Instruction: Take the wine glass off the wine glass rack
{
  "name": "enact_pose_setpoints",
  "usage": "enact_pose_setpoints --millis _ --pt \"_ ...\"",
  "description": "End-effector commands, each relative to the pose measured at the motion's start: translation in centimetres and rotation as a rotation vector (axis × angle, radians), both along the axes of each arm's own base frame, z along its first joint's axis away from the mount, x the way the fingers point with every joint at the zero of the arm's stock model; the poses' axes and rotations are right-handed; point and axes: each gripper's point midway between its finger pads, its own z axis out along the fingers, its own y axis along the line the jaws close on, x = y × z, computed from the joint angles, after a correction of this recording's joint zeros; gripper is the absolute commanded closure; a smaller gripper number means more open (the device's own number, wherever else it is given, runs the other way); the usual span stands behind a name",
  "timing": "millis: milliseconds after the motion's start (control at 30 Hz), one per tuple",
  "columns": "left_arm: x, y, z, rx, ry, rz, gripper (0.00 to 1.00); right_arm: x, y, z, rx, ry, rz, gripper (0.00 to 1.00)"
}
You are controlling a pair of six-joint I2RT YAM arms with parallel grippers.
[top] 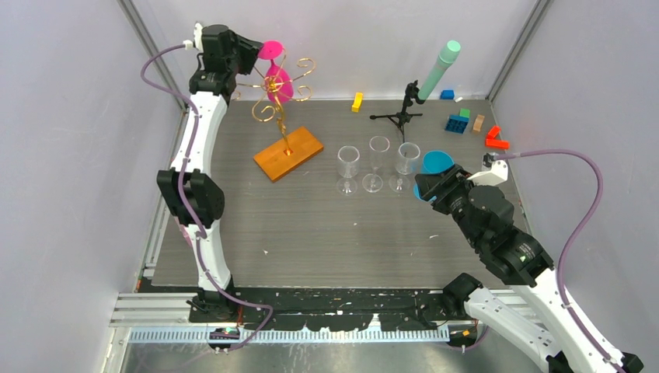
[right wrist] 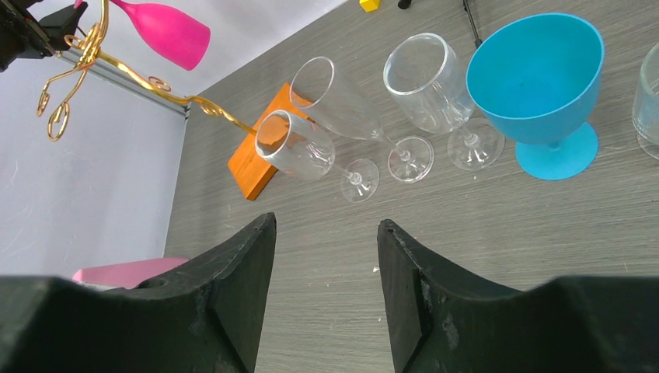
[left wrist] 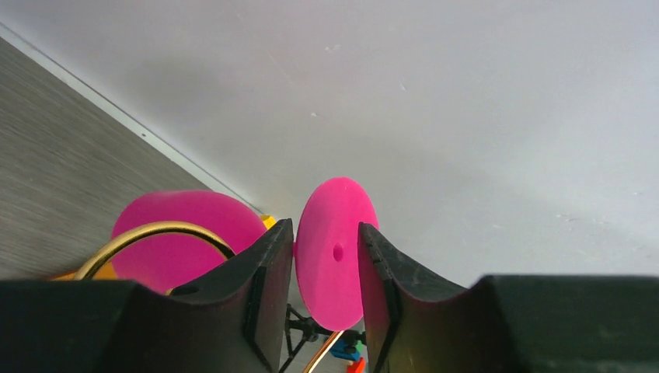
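The pink wine glass (top: pixel 278 81) hangs upside down on the gold wire wine glass rack (top: pixel 299 68), whose orange base (top: pixel 288 153) lies at the back left. My left gripper (top: pixel 260 50) is at the rack's top. In the left wrist view its jaws (left wrist: pixel 326 233) are part closed on the rim of the glass's round pink foot (left wrist: pixel 336 249), and the bowl (left wrist: pixel 186 233) shows left behind a gold arm. My right gripper (top: pixel 421 189) is open and empty (right wrist: pixel 326 221) over the table, right of centre. The rack (right wrist: pixel 132 70) and pink glass (right wrist: pixel 171 31) show far off in its view.
Three clear glasses (top: pixel 378 162) stand in a row mid-table, with a blue goblet (top: pixel 437 162) by my right gripper. A black tripod (top: pixel 400 115) holding a mint cylinder (top: pixel 439 68) stands at the back. Coloured blocks (top: pixel 458 123) lie at the back right. Walls close in on both sides.
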Motion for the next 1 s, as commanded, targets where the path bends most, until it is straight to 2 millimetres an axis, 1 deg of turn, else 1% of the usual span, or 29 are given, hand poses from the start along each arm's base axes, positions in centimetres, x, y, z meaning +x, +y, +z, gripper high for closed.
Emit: enact_pose_setpoints --millis 0,100,233,333,567,667,733,833,900,967 --pt "1.1 -0.3 1.0 -0.111 -0.049 -0.041 0.64 -0.1 -0.6 1.9 0.008 -0.052 -0.023 0.44" --pt "1.5 -1.0 1.0 -0.166 -0.058 -0.087 0.71 -0.1 -0.7 1.9 0.007 -0.053 -0.024 0.44" --pt "1.6 -1.6 1.5 -0.213 -0.077 -0.125 0.84 -0.1 -0.7 1.9 0.005 -0.054 -0.024 0.44" --pt "1.4 -1.6 2.0 -0.223 -0.091 -0.133 1.00 -0.1 -0.7 1.8 0.005 -0.054 -0.024 0.44" --pt "0.4 -1.5 4.1 -0.228 -0.156 -0.142 1.00 -0.1 -0.6 1.6 0.003 -0.047 -0.021 0.44" --pt "0.1 -2.0 5.2 -0.258 -0.201 -0.173 1.00 0.0 -0.6 1.5 0.004 -0.044 -0.020 0.44" --pt "0.0 -2.5 6.3 -0.282 -0.251 -0.202 1.00 0.0 -0.6 1.5 0.004 -0.044 -0.020 0.44" --pt "-0.3 -3.3 7.4 -0.296 -0.278 -0.258 1.00 0.0 -0.5 1.5 0.005 -0.042 -0.020 0.44" --pt "-0.5 -3.6 7.7 -0.306 -0.287 -0.278 1.00 0.0 -0.5 1.5 0.006 -0.042 -0.020 0.44" --pt "-0.8 -3.7 7.6 -0.313 -0.280 -0.287 1.00 0.1 -0.4 1.5 0.008 -0.044 -0.018 0.44"
